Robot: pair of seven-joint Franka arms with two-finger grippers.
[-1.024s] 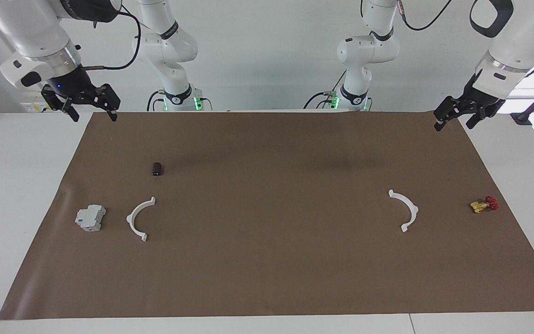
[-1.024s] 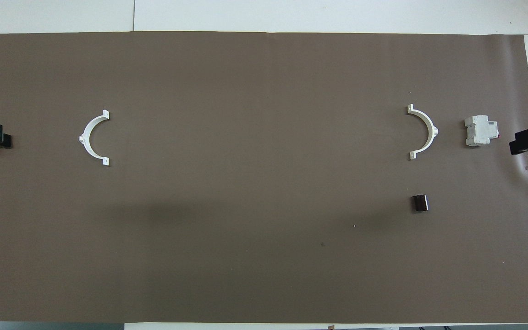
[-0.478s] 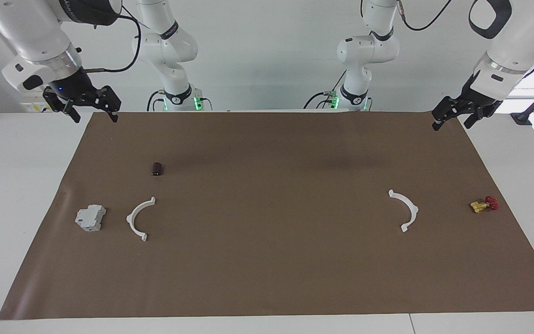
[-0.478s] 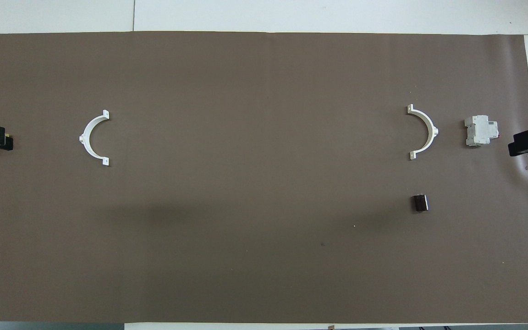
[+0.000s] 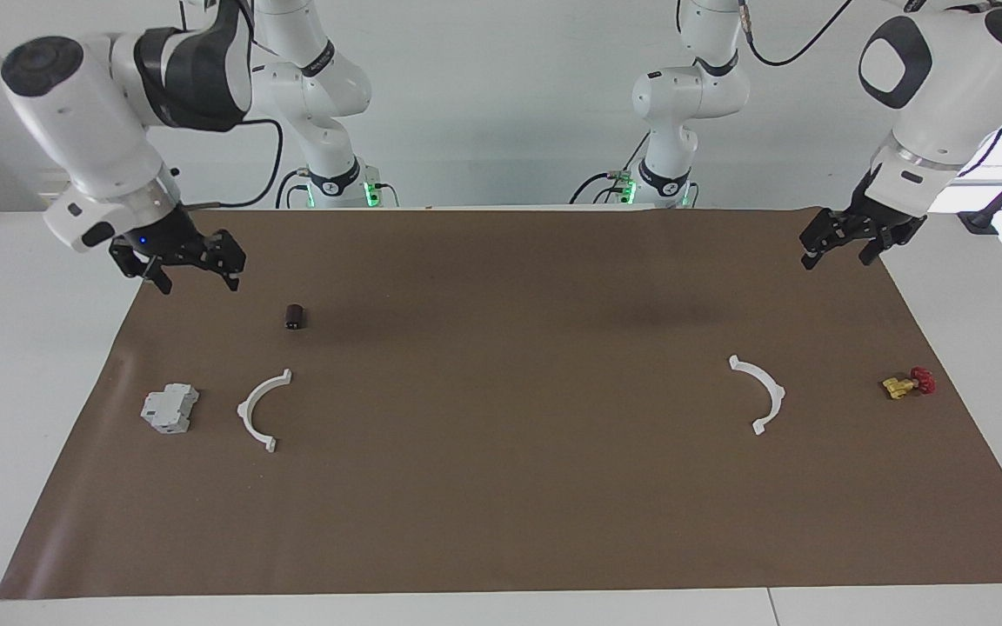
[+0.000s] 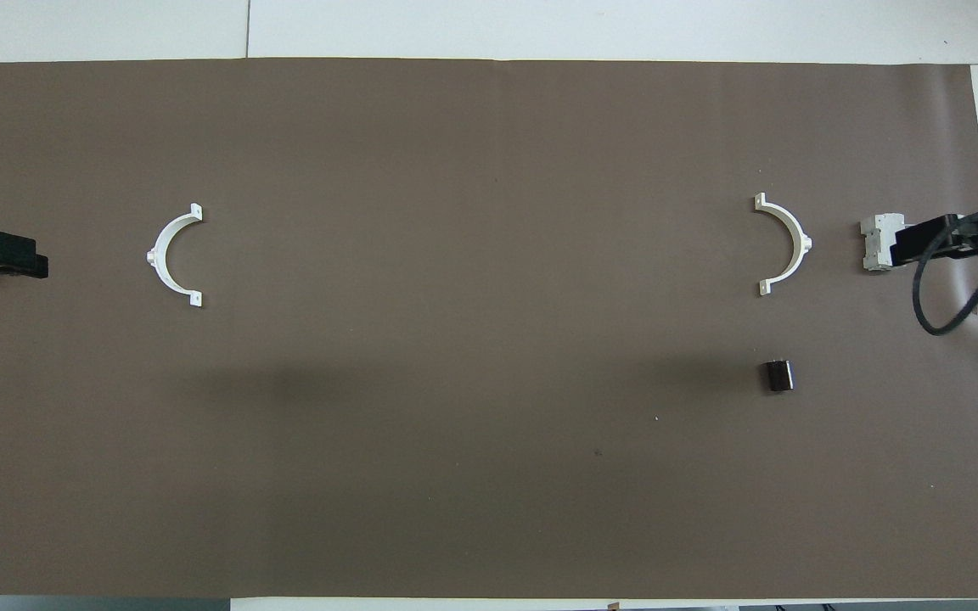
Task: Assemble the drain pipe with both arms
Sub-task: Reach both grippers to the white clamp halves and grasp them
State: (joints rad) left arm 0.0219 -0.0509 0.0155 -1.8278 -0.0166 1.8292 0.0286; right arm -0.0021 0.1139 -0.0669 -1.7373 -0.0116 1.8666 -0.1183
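The drain pipe lies in two separate white half-ring arcs on the brown mat [image 5: 501, 487]. One arc [image 5: 244, 409] lies toward the right arm's end and also shows in the overhead view [image 6: 801, 244]. The other arc [image 5: 778, 393] lies toward the left arm's end and also shows in the overhead view [image 6: 155, 255]. My right gripper [image 5: 199, 283] is open and empty, up in the air over the mat's edge; from overhead [image 6: 901, 242] it covers part of the grey block. My left gripper [image 5: 833, 259] is open and empty, in the air at the left arm's end [image 6: 35, 259].
A grey boxy block [image 5: 169, 409] lies beside the arc at the right arm's end. A small dark cylinder [image 5: 294, 316] lies nearer to the robots than that arc. A yellow-and-red valve piece [image 5: 908, 383] lies beside the other arc.
Both grippers have come down and moved inward over the mat's ends. The right gripper now overlaps the grey block in the overhead view. No object has moved.
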